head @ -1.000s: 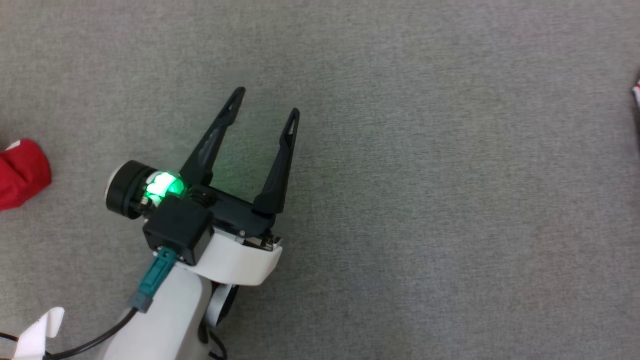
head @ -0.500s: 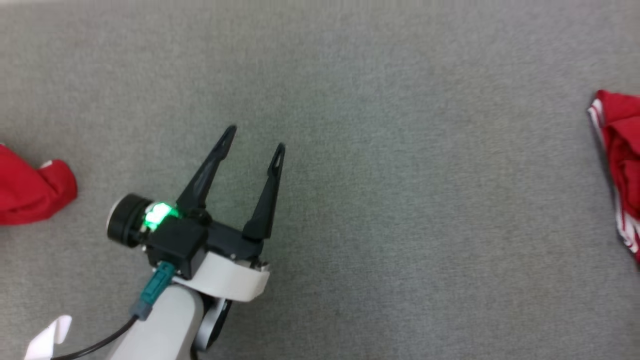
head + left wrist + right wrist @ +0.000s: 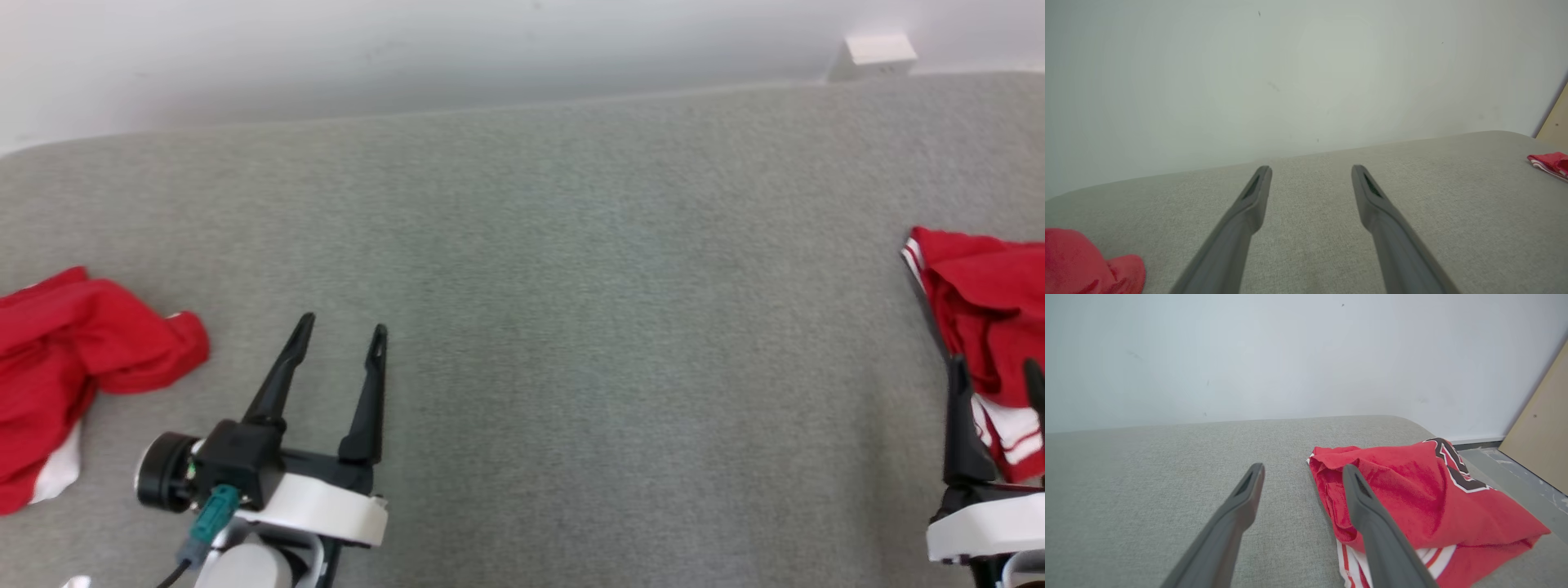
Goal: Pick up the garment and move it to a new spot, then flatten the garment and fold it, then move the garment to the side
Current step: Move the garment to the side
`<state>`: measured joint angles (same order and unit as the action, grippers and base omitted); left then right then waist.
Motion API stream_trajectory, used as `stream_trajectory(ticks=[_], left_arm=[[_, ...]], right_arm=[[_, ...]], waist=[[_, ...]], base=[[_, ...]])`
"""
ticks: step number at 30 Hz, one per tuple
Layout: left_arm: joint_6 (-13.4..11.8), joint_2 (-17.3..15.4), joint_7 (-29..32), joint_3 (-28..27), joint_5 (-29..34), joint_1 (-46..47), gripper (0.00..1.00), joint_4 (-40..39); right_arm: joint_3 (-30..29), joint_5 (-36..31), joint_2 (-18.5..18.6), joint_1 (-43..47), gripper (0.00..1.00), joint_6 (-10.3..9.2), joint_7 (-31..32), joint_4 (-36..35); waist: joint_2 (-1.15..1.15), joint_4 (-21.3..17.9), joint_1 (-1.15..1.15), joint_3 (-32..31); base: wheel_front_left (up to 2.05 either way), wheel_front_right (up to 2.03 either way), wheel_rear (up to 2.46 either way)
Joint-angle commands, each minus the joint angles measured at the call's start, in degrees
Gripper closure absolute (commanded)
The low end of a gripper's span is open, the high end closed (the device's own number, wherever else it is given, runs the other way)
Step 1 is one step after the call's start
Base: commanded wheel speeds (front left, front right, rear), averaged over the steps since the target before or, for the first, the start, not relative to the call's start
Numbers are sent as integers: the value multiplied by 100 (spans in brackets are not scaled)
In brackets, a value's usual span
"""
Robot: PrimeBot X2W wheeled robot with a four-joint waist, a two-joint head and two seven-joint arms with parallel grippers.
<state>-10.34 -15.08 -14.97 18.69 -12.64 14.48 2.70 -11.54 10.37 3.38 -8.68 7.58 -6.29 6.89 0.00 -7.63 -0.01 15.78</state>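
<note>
Left to right: a crumpled red garment [image 3: 73, 359] lies at the far left of the grey upholstered surface [image 3: 612, 367]. Just right of it my left gripper [image 3: 343, 323] hovers with its fingers spread wide, holding and touching nothing. At the right edge lies the red jersey [image 3: 980, 302] with white trim, folded into a compact stack, so I judge the set-aside step to be all but done. My right gripper [image 3: 996, 362] is over its near edge, fingers apart and empty. Whether a finger brushes the cloth I cannot tell. I would lift straight up to clear it, so that no fingertip drags the top layer.
</note>
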Motion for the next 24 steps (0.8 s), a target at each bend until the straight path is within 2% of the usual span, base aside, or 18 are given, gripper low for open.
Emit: stream_trajectory(ticks=[1, 6, 12, 24], left_arm=[[-30, -24, -9, -44, -102, -102, 0, 26], [-146, -63, -18, -247, -175, -311, 0, 163], [-197, -124, -19, -400, -247, -571, 0, 214], [-129, -103, -20, -333, -311, -1159, 0, 258]], right_arm=[[38, 42, -12, 82, 0, -17, 29, -85], [392, 187, -41, 408, 0, -17, 270, -688], [436, 232, -42, 701, 0, -17, 382, -948], [461, 276, -44, 1427, 0, -17, 728, -1403]], waist=[[0, 182, 1, -164], [0, 572, 1, -410], [0, 770, 1, -668], [0, 735, 1, -1177]], base=[[0, 0, 0], [0, 0, 0], [0, 0, 0], [0, 0, 0]])
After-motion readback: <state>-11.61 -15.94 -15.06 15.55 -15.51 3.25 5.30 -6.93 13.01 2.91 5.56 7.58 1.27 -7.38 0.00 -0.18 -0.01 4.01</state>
